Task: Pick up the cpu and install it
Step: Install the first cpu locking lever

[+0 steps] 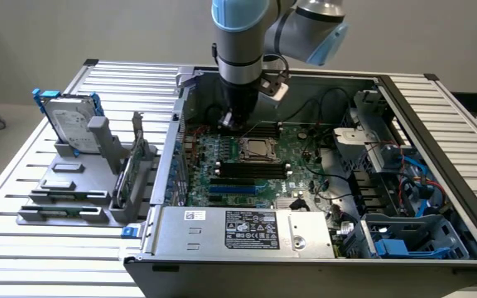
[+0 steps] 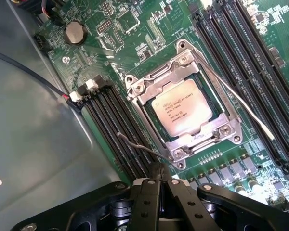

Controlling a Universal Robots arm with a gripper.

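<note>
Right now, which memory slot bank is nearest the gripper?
The bank between the socket and the grey case wall; its end lies at the gripper's tips. The other bank sits beyond the socket.

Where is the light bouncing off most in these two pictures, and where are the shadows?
Wrist view: the cpu has a metal top that gleams pale, as does the socket frame around it, while the grey case wall looks dull. Exterior view: soft, even light falls on the slatted table, and the inside of the computer case is darker below the arm.
</note>
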